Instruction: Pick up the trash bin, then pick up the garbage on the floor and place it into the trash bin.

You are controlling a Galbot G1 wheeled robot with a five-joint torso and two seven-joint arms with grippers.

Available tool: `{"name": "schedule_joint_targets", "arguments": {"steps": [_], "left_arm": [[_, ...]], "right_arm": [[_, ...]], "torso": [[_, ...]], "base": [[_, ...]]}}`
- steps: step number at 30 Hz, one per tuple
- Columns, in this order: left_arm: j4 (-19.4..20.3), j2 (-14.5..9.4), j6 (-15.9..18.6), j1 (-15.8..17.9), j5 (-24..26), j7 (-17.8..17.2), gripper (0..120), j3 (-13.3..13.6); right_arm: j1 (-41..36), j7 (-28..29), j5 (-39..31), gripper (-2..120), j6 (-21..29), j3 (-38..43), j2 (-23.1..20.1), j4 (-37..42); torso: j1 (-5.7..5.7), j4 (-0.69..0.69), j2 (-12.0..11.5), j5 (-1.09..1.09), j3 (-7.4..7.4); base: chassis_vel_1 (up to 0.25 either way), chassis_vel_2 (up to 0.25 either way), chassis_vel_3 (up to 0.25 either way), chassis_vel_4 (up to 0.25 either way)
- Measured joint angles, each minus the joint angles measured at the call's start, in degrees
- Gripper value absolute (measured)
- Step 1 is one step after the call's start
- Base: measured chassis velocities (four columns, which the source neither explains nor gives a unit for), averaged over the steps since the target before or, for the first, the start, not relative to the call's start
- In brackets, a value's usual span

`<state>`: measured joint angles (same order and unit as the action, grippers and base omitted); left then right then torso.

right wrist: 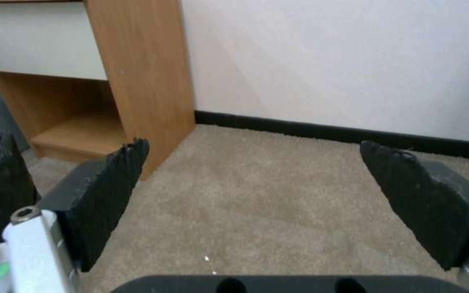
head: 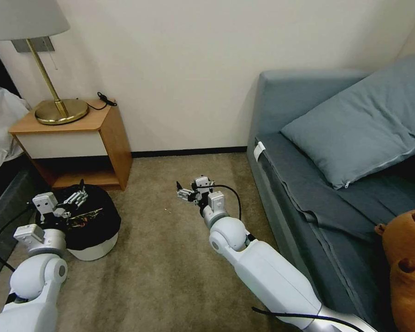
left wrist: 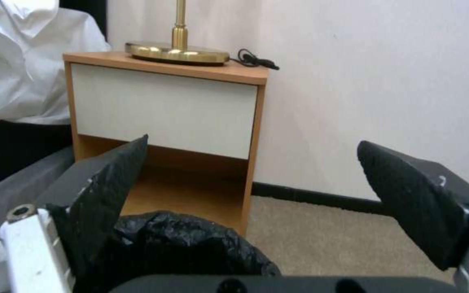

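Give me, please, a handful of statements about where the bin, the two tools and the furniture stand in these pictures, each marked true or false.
1. The trash bin stands on the carpet in front of the nightstand. True.
2. The left tool is shut on the bin's black bag. False: its fingers are spread apart above the bag, gripping nothing.
3. The right tool is open over bare carpet. True.
4. The lamp stands on the sofa. False: it stands on the nightstand.
5. A grey-blue pillow lies on the sofa. True.
6. The bin lies tipped on its side. False: it stands upright.
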<state>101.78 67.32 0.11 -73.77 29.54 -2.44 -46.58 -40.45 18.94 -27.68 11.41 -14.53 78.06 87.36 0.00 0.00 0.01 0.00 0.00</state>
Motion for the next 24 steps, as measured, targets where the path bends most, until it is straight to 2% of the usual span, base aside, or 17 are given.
{"name": "schedule_joint_targets", "arguments": {"steps": [24], "left_arm": [[-0.16,0.01,-0.02,-0.02,0.16,0.07,100,-0.07]], "right_arm": [[0.09,-0.25,0.03,100,-0.12,-0.07,0.00,-0.03]], "torso": [[0.00,0.00,-0.01,0.00,0.00]], "base": [[0.000,0.000,0.000,0.000]]}}
